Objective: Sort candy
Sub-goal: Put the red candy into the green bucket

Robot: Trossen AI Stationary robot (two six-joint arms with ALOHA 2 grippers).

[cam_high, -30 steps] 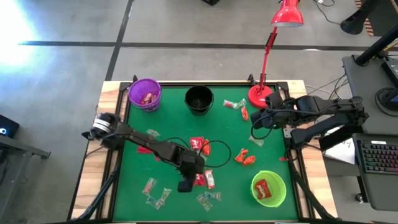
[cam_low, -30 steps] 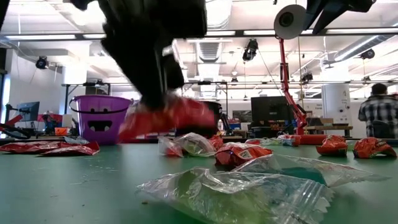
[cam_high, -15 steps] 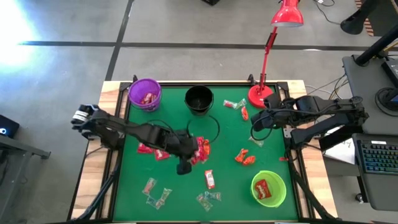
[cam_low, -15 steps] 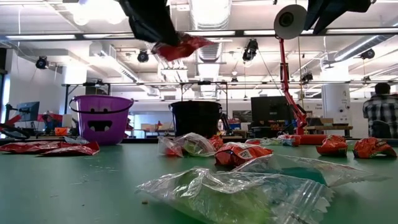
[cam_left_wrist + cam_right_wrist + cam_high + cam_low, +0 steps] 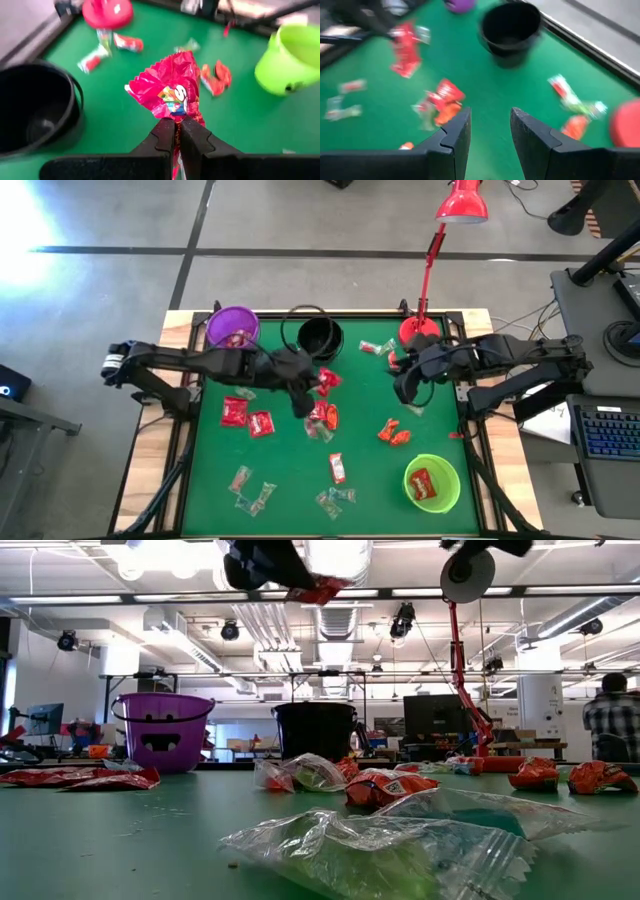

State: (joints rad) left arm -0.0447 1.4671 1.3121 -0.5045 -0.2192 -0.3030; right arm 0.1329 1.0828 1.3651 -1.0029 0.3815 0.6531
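Green table [image 5: 280, 470], red candy [image 5: 172, 90] upright in left pincer [image 5: 177, 131]

3 bowls on the green table [image 5: 360, 470]: purple [image 5: 232, 328], black [image 5: 320, 338], green [image 5: 432, 482]; red lamp [image 5: 440, 255].

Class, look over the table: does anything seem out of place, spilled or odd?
Nothing is damaged. Candy lies scattered loose on the green mat, unsorted. The left end effector holds a red candy packet in the air beside the black bowl.
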